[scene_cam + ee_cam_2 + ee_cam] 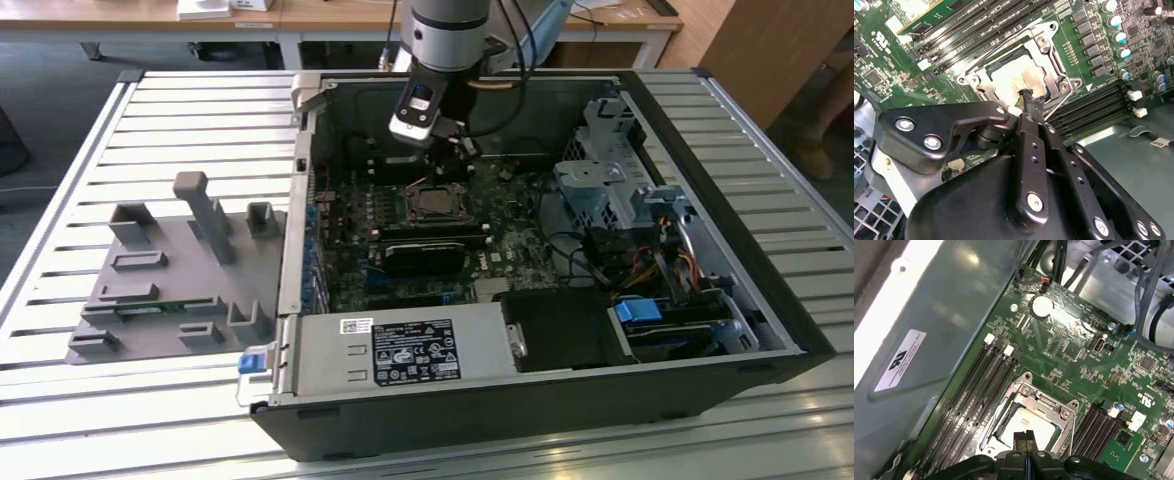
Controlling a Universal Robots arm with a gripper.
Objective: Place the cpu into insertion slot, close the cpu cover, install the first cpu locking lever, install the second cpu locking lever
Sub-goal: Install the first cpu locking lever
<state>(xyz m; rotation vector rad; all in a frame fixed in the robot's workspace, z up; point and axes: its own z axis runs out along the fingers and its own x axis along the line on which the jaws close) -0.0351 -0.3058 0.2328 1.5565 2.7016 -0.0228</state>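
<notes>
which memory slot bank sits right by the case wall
The slot bank running along the labelled grey case wall; the other bank lies beyond the cpu cover, away from that wall.

Bright daylight, white glare on the case wall (954,325), soft shadows

Grey, perhaps plastic, fixture plate (174,275) beside open computer case (534,415)

The circuit board (1069,365) is green, the cpu cover (1045,399) silvery, the cpu (1024,421) pale grey, the gripper (1025,436) black.
</notes>
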